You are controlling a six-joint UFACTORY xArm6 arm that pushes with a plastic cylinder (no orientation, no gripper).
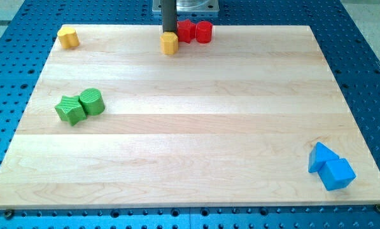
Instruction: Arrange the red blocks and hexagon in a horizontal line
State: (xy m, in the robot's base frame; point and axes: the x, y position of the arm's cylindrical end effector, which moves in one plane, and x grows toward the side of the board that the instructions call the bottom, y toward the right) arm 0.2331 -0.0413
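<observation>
Board: a pale wooden board (190,159) is seen lying on a blue perforated table (368,76), filling most of the view.
Rod: a straight dark rod (168,14) is seen coming down from the view's top edge, in front of a grey metal mount (202,5).
My tip: my tip (169,32) is placed at the top rear of the yellow hexagon, right against it as far as can be told; the very end is partly hidden by that block. No jaws are carried by the rod, so nothing is gripped; the block can only be pushed.
Yellow hexagon: the yellow hexagon (169,44) is found near the board's top edge, slightly left of centre, just below my tip.
Red blocks: a red block of irregular shape (186,30) and a red cylinder (204,32) are seen touching each other, side by side, at the board's top edge. They lie just to the right of the rod and slightly above the hexagon, so the three are not on one level.
Other yellow block: a second yellow block (67,37), its shape not clearly made out, is set in the board's top left corner, well apart from the rest.
Green pair: a green star (70,109) and a green cylinder (91,102) are seen touching at the left side of the board.
Blue pair: a blue triangle (319,156) and a blue cube (338,173) are seen touching in the bottom right corner.
</observation>
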